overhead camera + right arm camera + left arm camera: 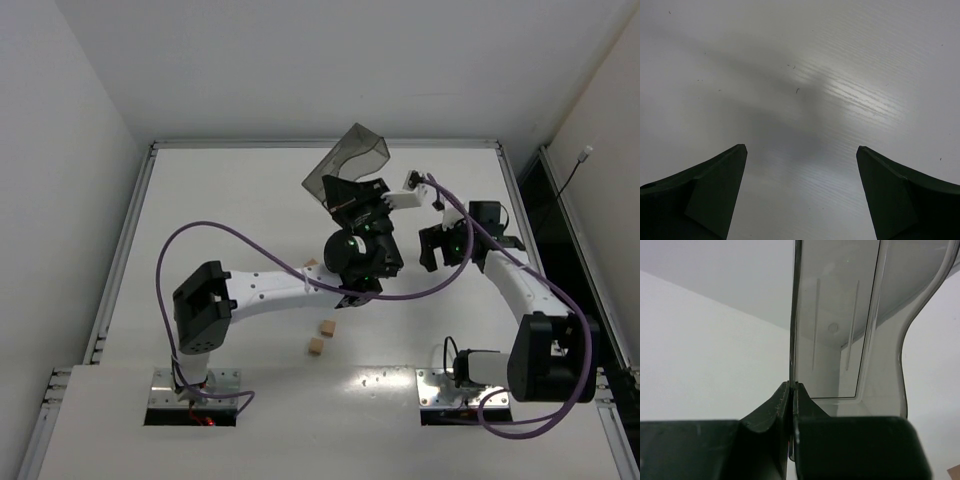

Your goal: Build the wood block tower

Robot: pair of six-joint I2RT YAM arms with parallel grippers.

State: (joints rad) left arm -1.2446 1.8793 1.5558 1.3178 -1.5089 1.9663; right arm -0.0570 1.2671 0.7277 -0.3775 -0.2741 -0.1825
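I have the left gripper (352, 195) clenched on the edge of the grey translucent tray (355, 155), which it holds tilted up off the desk (230, 190) near the middle. In the left wrist view, the fingers (775, 410) pinch the tray's thin wall (840, 315) between them. The right gripper (437, 250) is released, its fingers spread wide and pointing down at bare desk just to the right of the tray. The right wrist view shows only the white surface between the fingertips (802, 147).

Two wood blocks (326, 327) lie on the desk close together, nearer the arm bases, each on its own and neither on top of the other. A third block (311, 265) peeks out from beside the left arm's white forearm (270, 290), which partly covers it. Purple cables (190, 235) loop wide from both arms over the working area.

A small orange mark on the left gripper's body is too small to read.

The desk is matte white with a faint grain and is edged by a metal rail (135, 220). Plain white walls (60, 150) close it in on three sides.
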